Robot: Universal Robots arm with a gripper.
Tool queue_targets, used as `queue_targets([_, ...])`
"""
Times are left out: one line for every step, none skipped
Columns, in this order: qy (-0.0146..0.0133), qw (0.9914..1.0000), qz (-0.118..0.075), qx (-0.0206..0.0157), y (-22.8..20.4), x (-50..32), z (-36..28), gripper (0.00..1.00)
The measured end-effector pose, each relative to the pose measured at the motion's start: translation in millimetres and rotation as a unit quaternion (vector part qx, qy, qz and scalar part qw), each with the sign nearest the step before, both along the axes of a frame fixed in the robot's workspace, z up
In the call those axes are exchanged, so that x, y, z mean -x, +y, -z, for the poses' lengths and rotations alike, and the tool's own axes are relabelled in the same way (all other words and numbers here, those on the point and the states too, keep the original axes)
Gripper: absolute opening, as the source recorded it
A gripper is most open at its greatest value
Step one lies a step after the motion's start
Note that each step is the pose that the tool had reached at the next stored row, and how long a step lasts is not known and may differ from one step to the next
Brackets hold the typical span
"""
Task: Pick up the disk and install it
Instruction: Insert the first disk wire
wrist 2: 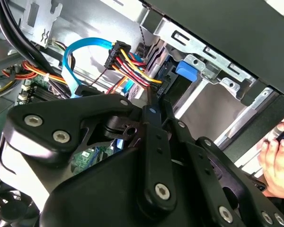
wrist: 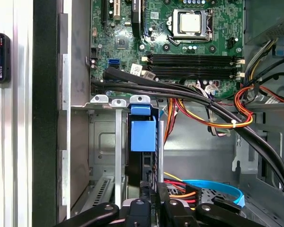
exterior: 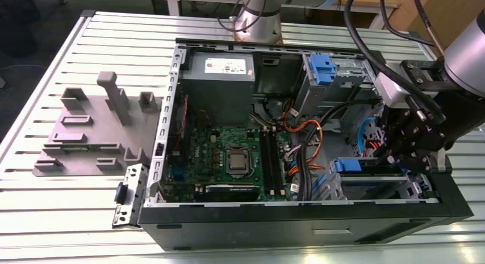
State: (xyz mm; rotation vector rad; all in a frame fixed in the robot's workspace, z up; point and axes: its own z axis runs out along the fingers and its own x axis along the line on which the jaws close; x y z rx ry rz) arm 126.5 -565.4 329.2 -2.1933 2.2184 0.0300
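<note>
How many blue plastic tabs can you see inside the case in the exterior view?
2: one blue tab on the bay at the far end, one blue tab on the near bay beside the gripper. Others may be hidden.

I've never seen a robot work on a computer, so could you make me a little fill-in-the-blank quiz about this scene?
1. The disk, a flat drive in the grey metal drive bay, wears a bright ____ plastic bracket.
2. The black pincer hangs above that bay at the exterior view's ____ side.
3. The square silver processor sits on a ____ circuit board.
Missing words: blue; right; green.
</note>
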Motion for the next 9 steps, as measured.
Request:
queue_targets([0.0000, 1.00000, 0.000, -0.0001, 0.0, 0.0, 0.7, 0.18])
queue_targets([0.0000, 1.00000, 0.000, -0.0004, 0.0, 0.0, 1.6, 0.18])
queue_targets([0.0000, 1.00000, 0.000, -0.0007, 0.0, 0.0, 2.4, 0.18])
queue_targets([0.0000, 1.00000, 0.000, -0.0009, 0.0, 0.0, 2.8, 0.18])
queue_targets([0.0000, 1.00000, 0.000, -0.0009, 0.0, 0.0, 2.9, 0.18])
queue_targets([0.0000, 1.00000, 0.000, -0.0009, 0.0, 0.0, 3.0, 0.18])
queue_targets([0.0000, 1.00000, 0.000, -0.0011, 0.0, 0.0, 3.2, 0.18])
queue_targets([0.0000, 1.00000, 0.000, -0.0012, 0.0, 0.0, 3.3, 0.18])
queue_targets([0.0000, 1.00000, 0.000, -0.0012, 0.0, 0.0, 3.4, 0.18])
